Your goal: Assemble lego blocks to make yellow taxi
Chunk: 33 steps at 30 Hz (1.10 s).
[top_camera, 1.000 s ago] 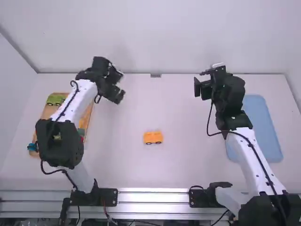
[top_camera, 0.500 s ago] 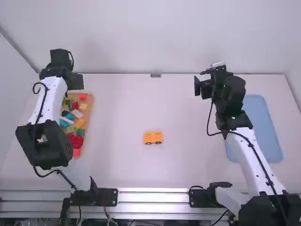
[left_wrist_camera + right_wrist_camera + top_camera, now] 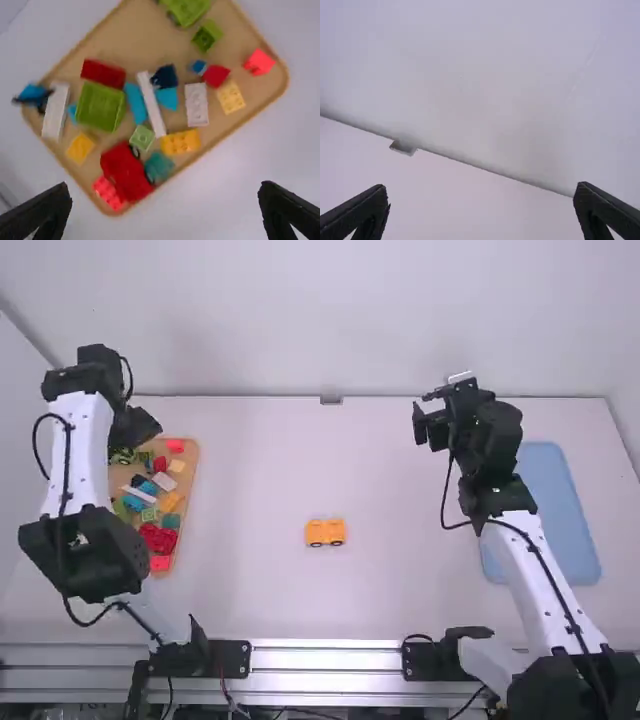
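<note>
The left claw (image 3: pixel 136 430) has swung outward over the block tray (image 3: pixel 194 478), spread wide. The right claw (image 3: pixel 428 412) gapes too; an orange car (image 3: pixel 325 532) stands on the bench (image 3: pixel 400 580).

Pale walls (image 3: pixel 380 310) (plain, softly lit) behind a white table (image 3: pixel 420 590).

Prob. a robotics lab: 2 arms (image 3: pixel 530 570) at metal rail (image 3: pixel 325 658), wht. table (image 3: pixel 400 590), plain wall (image 3: pixel 300 320).

2 arms (image 3: pixel 516 562), 3 cars (image 3: pixel 325 531), 3 loose yel blks (image 3: pixel 180 142)
</note>
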Motion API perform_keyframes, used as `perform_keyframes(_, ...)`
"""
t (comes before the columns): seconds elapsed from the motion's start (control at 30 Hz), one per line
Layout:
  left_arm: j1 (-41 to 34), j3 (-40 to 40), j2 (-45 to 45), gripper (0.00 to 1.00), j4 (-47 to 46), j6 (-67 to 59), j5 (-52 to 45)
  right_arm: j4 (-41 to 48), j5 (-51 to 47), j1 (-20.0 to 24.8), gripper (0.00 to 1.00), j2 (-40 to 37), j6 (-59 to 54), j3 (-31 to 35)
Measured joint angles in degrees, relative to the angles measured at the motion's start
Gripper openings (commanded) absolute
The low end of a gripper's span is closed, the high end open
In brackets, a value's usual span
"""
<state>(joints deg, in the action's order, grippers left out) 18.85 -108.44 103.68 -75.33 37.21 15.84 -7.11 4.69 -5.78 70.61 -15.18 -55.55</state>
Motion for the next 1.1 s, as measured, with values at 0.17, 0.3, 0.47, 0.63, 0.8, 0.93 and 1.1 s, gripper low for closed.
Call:
perform_keyframes(0.17,0.0,-1.6,0.0,0.99,-11.23,21.16,3.28,0.02,0.0,0.0,0.99,0.0,-0.24,0.0)
perform_keyframes(0.3,0.0,-1.6,0.0,0.99,-16.35,35.56,6.71,0.07,-0.13,0.0,0.99,0.0,-0.48,0.0)
perform_keyframes(0.47,-0.11,-1.6,0.0,0.99,-16.44,42.27,9.75,0.39,0.0,0.0,0.99,0.0,-0.72,0.0)
perform_keyframes(0.63,0.44,-1.33,-0.17,0.99,-15.93,44.15,11.52,1.27,0.02,0.0,0.99,0.0,-0.83,0.0)
perform_keyframes(0.8,3.78,5.16,-4.59,0.99,-9.79,43.95,12.79,1.64,0.02,0.0,0.98,0.0,-1.38,0.0)
perform_keyframes(0.93,11.17,11.54,-9.6,0.99,0.33,36.46,8.41,1.27,-0.13,0.0,0.98,0.0,-1.7,0.0)
perform_keyframes(1.1,22.62,19.28,-12.31,0.99,12.28,16.5,-2.16,1.09,-0.07,-0.02,0.99,0.0,-1.68,0.0)
